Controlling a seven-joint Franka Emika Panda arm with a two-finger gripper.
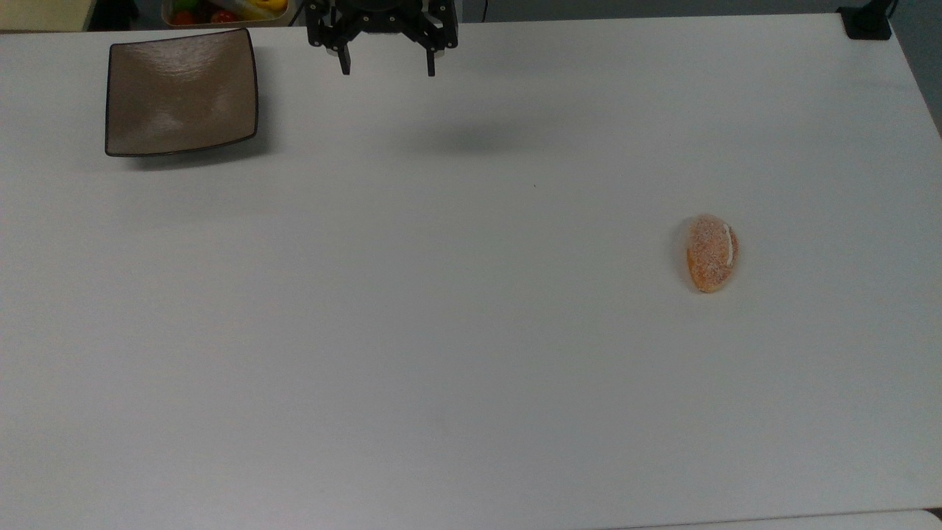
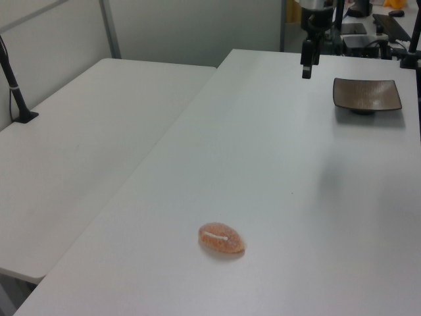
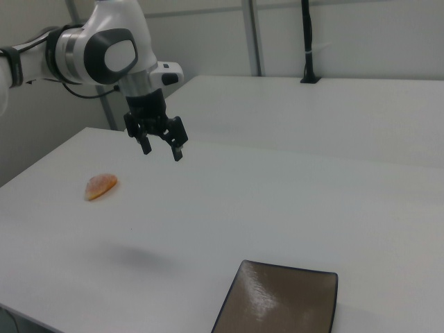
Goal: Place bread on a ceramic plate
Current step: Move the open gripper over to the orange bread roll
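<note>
Plate [image 1: 181, 92] sits at ten o'clock on the worktop [image 1: 441, 331] in the top view, bare. Gripper [image 1: 387, 71] hangs at twelve, fingers spread wide, holding nothing. Bread [image 1: 711, 252] lies well apart at three o'clock. Best approach: travel over it, line fingers across its narrow width, descend gently.

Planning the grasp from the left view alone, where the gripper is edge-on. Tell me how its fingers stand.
Observer: In the top view the gripper has its fingers spread wide, with nothing between them.
Operator: Report anything beyond the ceramic plate.
Observer: Just past the ceramic plate, at the top view's upper edge, stands a container of colourful fruit, red and yellow pieces showing.
</note>
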